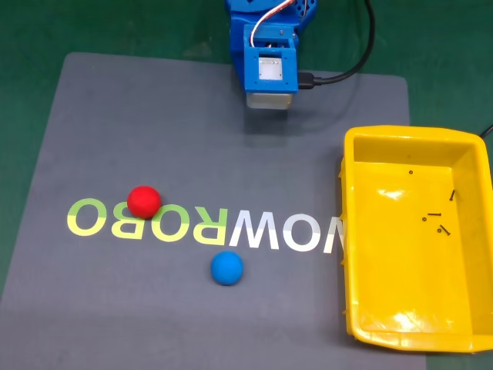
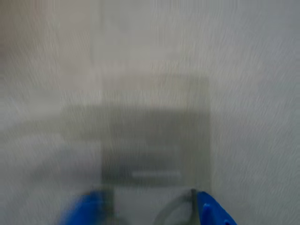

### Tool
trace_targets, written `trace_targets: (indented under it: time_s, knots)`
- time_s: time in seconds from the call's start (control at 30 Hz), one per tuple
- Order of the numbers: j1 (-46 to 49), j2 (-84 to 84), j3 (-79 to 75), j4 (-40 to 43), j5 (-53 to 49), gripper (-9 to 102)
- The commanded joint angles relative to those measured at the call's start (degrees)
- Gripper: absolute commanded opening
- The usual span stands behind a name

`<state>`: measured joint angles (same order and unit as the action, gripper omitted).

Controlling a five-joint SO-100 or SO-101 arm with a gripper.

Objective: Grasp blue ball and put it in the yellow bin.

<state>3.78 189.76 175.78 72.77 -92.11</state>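
The blue ball (image 1: 226, 267), lower centre, looks light and matte, likely to roll; pinch across its middle, though whether the gripper (image 1: 269, 99) is open or closed is unclear.

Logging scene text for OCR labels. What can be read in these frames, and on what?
"ROBO": yellow-green letters on the grey mat, seen upside down in the fixed view; the red ball covers part of one letter.
"WOW" or "MOW": white letters beside it on the mat; the last letter is cut off by the yellow bin, so the full word cannot be told.
Wrist view: too blurred, no text readable.
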Motion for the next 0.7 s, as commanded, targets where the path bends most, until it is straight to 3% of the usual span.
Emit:
trace_targets:
  time_s: [0.0,0.27,0.67]
  knots:
    - [1.1,0.7,-0.3,-7.1,0.1,41]
    - [3.5,-3.1,-5.3,-19.9,-6.2,41]
    - [4.9,-43.9,-25.4,-46.3,-6.3,40]
